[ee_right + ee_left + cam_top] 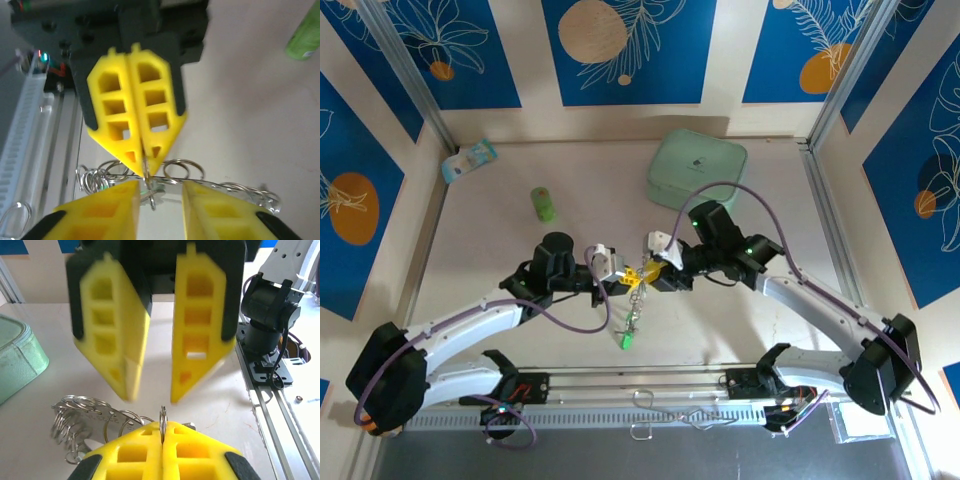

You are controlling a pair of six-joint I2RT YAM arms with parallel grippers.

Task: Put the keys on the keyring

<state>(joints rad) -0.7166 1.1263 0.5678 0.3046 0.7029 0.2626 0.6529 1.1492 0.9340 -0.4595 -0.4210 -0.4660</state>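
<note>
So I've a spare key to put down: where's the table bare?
The table is bare between the green cylinder and the mint case, and left of the cylinder. Mid-table is crowded: the left hand, shut on the keyring, faces the open right hand.

We find bare tabletop [750, 325] along the left edge and near right. A green can [543, 204], mint case [697, 168] and packet [469, 160] sit toward the far edge. Mid-table the left gripper [624, 278] and right gripper [646, 270] meet tip to tip, keyring [633, 305] dangling below.
</note>
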